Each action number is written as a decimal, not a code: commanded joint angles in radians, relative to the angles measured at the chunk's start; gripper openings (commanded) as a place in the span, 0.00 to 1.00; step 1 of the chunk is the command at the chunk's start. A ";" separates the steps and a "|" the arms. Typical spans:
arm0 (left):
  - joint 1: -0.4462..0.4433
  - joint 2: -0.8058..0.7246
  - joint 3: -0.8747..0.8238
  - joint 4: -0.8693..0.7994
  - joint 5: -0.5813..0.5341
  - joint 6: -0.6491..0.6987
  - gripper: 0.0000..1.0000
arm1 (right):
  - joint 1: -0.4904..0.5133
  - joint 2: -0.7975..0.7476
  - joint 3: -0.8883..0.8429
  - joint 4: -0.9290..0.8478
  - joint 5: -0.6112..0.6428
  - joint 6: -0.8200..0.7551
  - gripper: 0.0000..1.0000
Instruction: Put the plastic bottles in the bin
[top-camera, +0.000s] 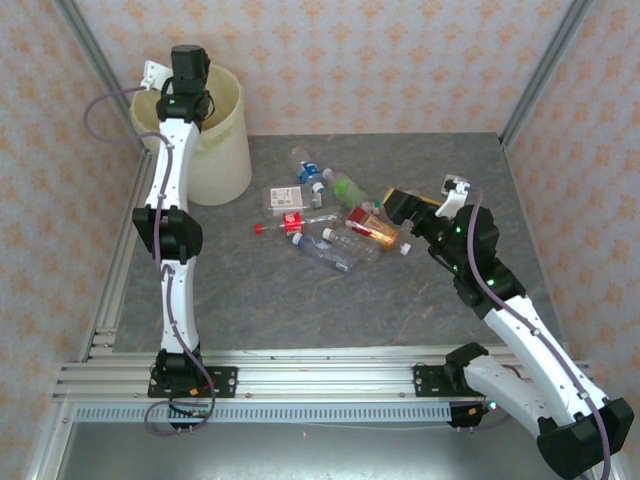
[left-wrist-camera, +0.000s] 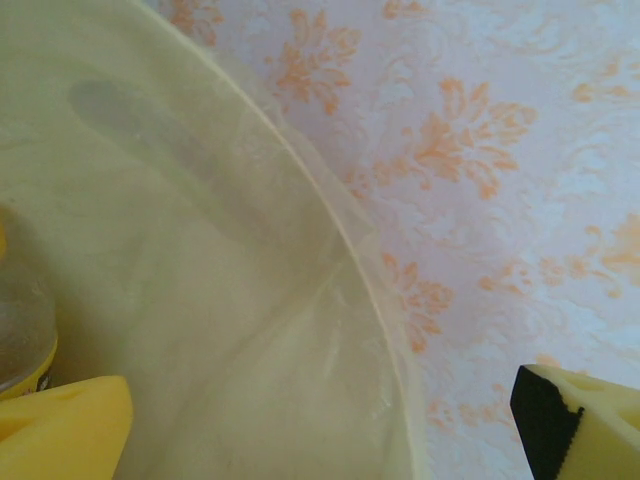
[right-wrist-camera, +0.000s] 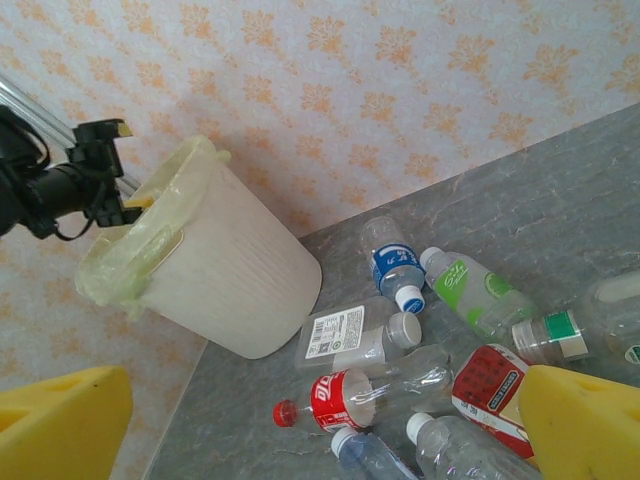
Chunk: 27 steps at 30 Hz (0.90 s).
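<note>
The bin (top-camera: 225, 150) stands at the table's far left, cream-white with a pale yellow liner (left-wrist-camera: 200, 300). My left gripper (left-wrist-camera: 320, 435) hangs over its rim, open, nothing between its yellow fingers (left-wrist-camera: 60, 430). A clear bottle (left-wrist-camera: 20, 330) with a yellow label lies inside the bin at that view's left edge. Several plastic bottles (top-camera: 330, 215) lie in a heap mid-table: blue-labelled (right-wrist-camera: 395, 265), green-labelled (right-wrist-camera: 470, 290), white-labelled (right-wrist-camera: 350, 335) and red-labelled (right-wrist-camera: 340, 400). My right gripper (right-wrist-camera: 320, 440) hovers open above the heap's right side (top-camera: 400, 205), empty.
Patterned walls close in the table (top-camera: 250, 300) at the back and sides. Metal frame posts (top-camera: 90, 60) rise at the back corners. An aluminium rail (top-camera: 320, 380) runs along the near edge. Bare grey tabletop lies between the heap and the rail.
</note>
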 joint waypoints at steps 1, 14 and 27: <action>-0.019 -0.133 -0.065 0.010 0.026 0.063 1.00 | 0.004 -0.013 -0.009 0.018 0.007 0.014 0.99; -0.203 -0.634 -0.827 0.303 0.107 0.156 1.00 | 0.003 -0.014 -0.108 0.024 0.275 0.040 0.99; -0.382 -0.923 -1.458 0.311 0.302 0.071 1.00 | 0.004 0.185 -0.162 0.009 0.136 0.018 0.97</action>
